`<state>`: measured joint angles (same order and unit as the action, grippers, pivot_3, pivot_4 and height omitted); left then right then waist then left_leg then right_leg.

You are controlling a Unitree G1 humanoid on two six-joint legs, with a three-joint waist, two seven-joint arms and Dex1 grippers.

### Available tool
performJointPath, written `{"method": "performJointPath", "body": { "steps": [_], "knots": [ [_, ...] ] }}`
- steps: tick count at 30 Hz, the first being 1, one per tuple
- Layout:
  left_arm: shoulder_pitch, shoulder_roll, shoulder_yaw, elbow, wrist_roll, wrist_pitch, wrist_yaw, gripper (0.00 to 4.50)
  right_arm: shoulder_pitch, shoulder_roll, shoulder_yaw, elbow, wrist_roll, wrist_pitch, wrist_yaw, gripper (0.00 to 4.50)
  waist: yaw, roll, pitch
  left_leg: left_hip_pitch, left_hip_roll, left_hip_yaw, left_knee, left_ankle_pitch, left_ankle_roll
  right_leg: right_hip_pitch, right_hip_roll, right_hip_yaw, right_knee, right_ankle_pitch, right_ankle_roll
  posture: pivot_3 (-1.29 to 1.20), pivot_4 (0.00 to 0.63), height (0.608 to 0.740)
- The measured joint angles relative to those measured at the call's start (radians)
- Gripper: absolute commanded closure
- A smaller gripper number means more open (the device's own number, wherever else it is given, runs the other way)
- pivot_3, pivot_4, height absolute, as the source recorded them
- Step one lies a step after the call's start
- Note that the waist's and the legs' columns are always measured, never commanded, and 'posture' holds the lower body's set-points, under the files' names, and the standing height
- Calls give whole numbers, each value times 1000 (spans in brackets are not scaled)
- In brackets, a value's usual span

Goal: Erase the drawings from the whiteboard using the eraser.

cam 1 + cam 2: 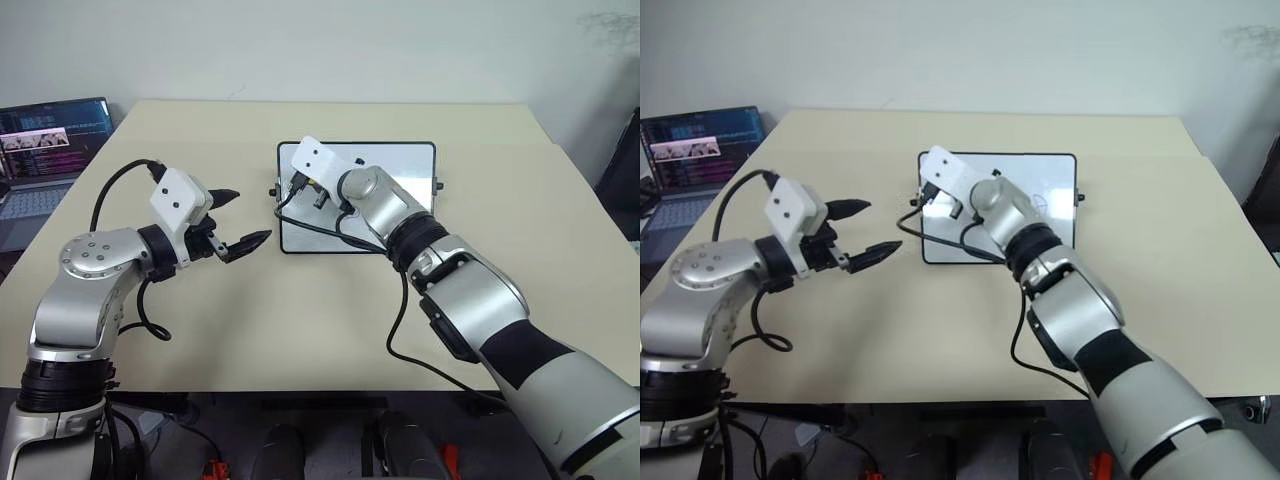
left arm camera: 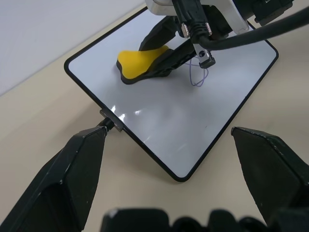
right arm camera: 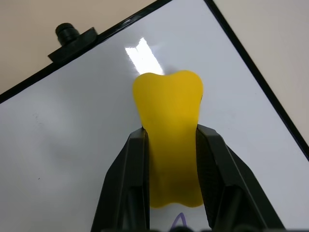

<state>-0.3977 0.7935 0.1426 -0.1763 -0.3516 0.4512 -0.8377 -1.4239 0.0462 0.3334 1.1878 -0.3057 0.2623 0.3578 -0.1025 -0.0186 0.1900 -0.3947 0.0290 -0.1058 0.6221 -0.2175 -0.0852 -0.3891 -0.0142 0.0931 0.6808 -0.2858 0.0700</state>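
The right gripper (image 3: 171,164) holds the eraser (image 3: 170,130), its jaws closed on the two sides of the yellow block. The eraser is over the left part of the whiteboard (image 1: 400,165), and in the left wrist view its dark underside seems to rest on the white surface, though the contact is not fully clear.

The task looks partly done. The white surface near the eraser is mostly clean and shows some glare. One thin blue scribble (image 2: 199,75) is there just beside the eraser, under the right arm's cable connector, and the right eye view shows a faint mark more to the right on the board. How many of the drawings remain cannot be told exactly, because the right arm covers the middle of the board in the head views. So at least one drawing is left to wipe, probably more.

The left gripper (image 1: 238,222) hangs over the tabletop (image 1: 200,330) just left of the board, its jaws wide and holding nothing. The board lies flat near the middle of the tabletop, with a small black knob (image 3: 67,33) on its side frame. There is bare tabletop on all sides of the board, so a stroke to the right has open room. A laptop (image 1: 45,150) stands well apart at the far left.
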Motion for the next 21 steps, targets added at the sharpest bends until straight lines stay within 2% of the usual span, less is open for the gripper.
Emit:
{"method": "performJointPath", "body": {
  "steps": [10, 15, 21],
  "knots": [
    [2, 0, 0, -1, 0, 0, 0, 0, 80, 24, 77, -79, -43, 10, 137, 3524, -10, 0, 0, 3, 0, 0, 0, 0, 0, 2, 0, 1, 1, 0, 0, 0, 150, 740],
    [2, 0, 0, -1, 0, 0, -1, 0, 87, 22, 78, -92, -47, 20, 131, 3524, -10, 0, 0, 3, 0, 0, 0, 0, 0, 2, 0, 1, 1, 0, 1, 0, 150, 740],
    [2, 0, 0, -1, 2, 0, -1, 0, 54, 37, 42, -31, -26, 10, 58, 3524, -7, 0, 0, 3, 0, 0, 1, 1, 2, 2, 0, 1, 1, 1, 0, 0, 150, 740]
  ]
}}
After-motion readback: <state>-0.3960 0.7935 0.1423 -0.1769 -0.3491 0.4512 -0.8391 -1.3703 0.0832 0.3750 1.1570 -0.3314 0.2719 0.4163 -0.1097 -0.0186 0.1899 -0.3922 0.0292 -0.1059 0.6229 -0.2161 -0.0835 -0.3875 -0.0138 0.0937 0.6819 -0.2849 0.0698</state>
